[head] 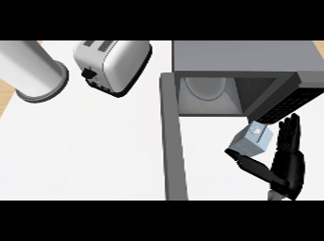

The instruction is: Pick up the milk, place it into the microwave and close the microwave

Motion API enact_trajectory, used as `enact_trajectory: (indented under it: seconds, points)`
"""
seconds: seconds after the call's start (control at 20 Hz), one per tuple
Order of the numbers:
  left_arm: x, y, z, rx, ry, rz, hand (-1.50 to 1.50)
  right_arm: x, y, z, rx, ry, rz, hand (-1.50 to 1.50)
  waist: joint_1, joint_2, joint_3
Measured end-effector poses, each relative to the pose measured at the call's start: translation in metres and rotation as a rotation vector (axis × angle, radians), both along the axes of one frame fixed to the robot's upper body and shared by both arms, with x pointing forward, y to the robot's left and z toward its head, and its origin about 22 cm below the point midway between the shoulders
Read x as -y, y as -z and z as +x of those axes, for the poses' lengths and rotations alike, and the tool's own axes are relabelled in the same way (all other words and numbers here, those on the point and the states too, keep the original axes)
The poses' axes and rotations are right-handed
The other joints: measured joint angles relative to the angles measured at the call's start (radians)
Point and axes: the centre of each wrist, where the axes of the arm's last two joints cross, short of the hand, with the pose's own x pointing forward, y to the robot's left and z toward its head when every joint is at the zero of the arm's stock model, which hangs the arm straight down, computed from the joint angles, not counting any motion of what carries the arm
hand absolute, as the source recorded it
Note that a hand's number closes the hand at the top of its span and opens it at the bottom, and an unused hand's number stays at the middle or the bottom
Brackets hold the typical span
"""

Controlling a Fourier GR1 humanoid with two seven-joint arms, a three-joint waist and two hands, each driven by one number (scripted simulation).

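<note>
Right hand (287, 162) is open around the milk (254, 141), not yet gripping it; light, stiff carton, best gripped mid-body.

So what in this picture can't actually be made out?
- The left hand: it shows nowhere in the head view.
- The milk carton: the right hand's thumb covers a bit of its lower left edge, and the microwave's control panel crosses its top corner.
- The microwave door: seen edge-on, so its face is hidden.
- The glass turntable: its back is hidden under the microwave's roof.
- The white cylinder: cut off by the view's top edge.
</note>
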Motion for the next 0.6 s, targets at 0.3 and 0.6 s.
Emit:
enact_trajectory:
  seconds: [0.3, 0.6]
  points:
    - [0.002, -0.005, 0.004, 0.004, -0.001, -0.003, -1.5, 0.001, 0.017, 0.008, 0.002, -0.003, -0.005, -1.5, -0.001, 0.001, 0.0]
    - [0.001, -0.002, 0.005, 0.001, -0.001, -0.002, -1.5, 0.017, 0.039, 0.017, -0.041, 0.08, -0.031, -1.5, 0.001, 0.001, 0.0]
